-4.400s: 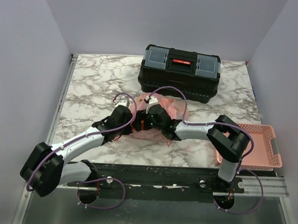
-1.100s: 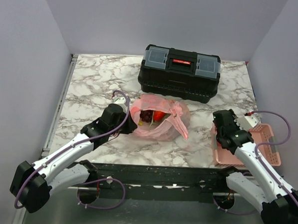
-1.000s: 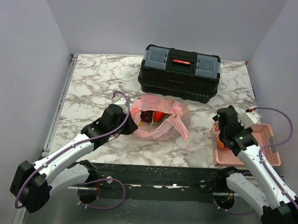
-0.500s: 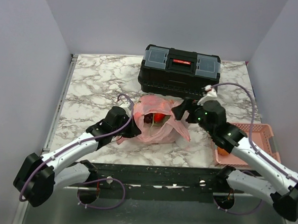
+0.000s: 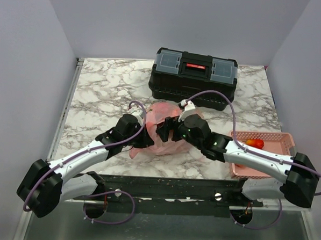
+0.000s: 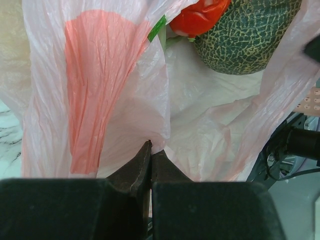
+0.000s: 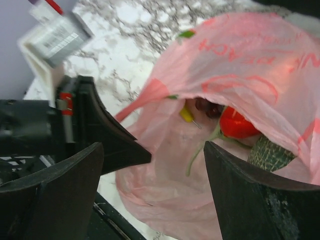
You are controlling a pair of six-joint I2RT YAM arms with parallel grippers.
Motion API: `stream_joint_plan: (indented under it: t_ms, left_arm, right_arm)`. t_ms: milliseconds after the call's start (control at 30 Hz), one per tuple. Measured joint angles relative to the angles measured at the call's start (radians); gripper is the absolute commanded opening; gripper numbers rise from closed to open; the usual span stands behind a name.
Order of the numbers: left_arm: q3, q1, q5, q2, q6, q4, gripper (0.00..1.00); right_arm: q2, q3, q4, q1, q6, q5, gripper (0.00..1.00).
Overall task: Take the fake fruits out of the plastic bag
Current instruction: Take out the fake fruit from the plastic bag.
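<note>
The pink plastic bag [image 5: 172, 146] lies mid-table. My left gripper [image 5: 144, 141] is shut on the bag's left edge; in the left wrist view the jaws [image 6: 151, 150] pinch a fold of the plastic [image 6: 105, 90]. A red fruit [image 6: 200, 17] and a green netted fruit [image 6: 245, 35] lie inside. My right gripper [image 5: 168, 130] hovers open over the bag's mouth. In the right wrist view it [image 7: 155, 170] is empty above the bag [image 7: 240, 55], with the red fruit [image 7: 237, 124], dark grapes [image 7: 210, 106], a small yellow-handled screwdriver and the green fruit [image 7: 267, 152] showing.
A black toolbox [image 5: 194, 77] stands just behind the bag. A rigid pink slotted basket [image 5: 280, 138] sits at the right front edge with a red-orange fruit [image 5: 254, 142] in it. Grey walls enclose the marble table.
My right gripper has swung left from the basket to above the bag's mouth. A red-orange fruit now lies in the basket. My left gripper keeps its hold on the bag's edge.
</note>
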Motion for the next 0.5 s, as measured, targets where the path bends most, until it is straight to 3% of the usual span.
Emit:
stream_joint_plan:
  t_ms: [233,500]
  left_arm:
    - [-0.010,0.000,0.033,-0.001,-0.032,0.038,0.00]
    - [-0.011,-0.001,0.047,0.000,-0.039,0.052,0.00]
  right_arm:
    - [0.071,-0.068,-0.007,0.000,0.077,0.072,0.80]
    - [0.072,-0.088,-0.196,0.000,0.276,0.295,0.81]
